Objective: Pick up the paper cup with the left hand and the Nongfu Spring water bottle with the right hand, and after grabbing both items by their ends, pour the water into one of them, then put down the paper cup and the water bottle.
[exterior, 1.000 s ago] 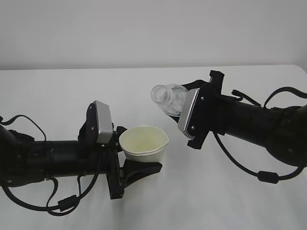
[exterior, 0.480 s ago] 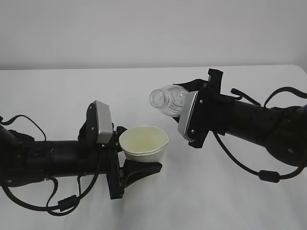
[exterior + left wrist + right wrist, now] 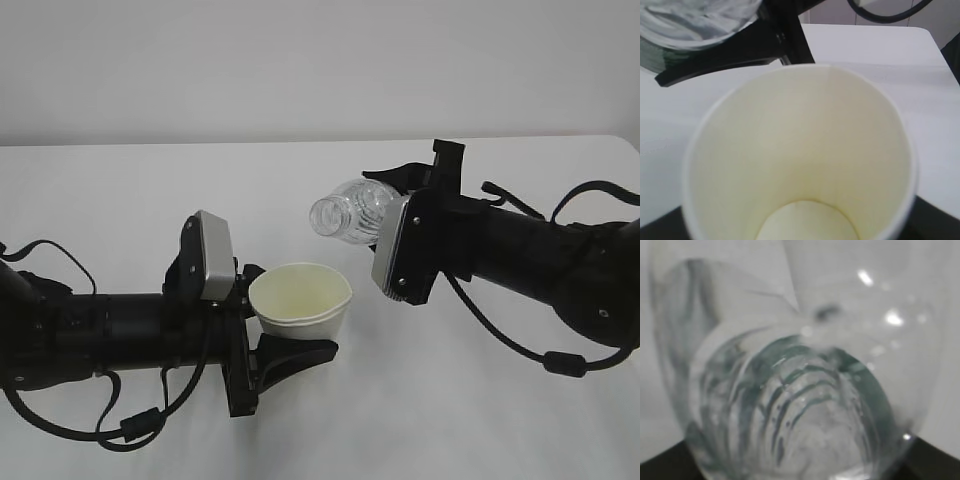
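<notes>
The white paper cup (image 3: 300, 300) is upright, off the table, with my left gripper (image 3: 287, 318) shut on its lower part. Its cream inside (image 3: 805, 150) looks dry down to the bottom. The clear Nongfu Spring water bottle (image 3: 352, 212) lies almost level, base end in my right gripper (image 3: 388, 208), which is shut on it. Its capless mouth points left, above the right part of the cup's rim. No stream shows at the mouth. The right wrist view is filled with the ribbed bottle (image 3: 790, 390); the water cannot be made out there.
A white table (image 3: 120, 190) runs back to a pale wall. Black cables (image 3: 560, 365) hang under the right arm, and others (image 3: 130, 430) loop under the left arm. In the left wrist view the bottle (image 3: 695, 22) and a right gripper finger (image 3: 740, 55) sit above the cup.
The right gripper has tipped the bottle further, so its mouth has dropped and shifted a little left toward the cup. The left arm and cup have not moved.
</notes>
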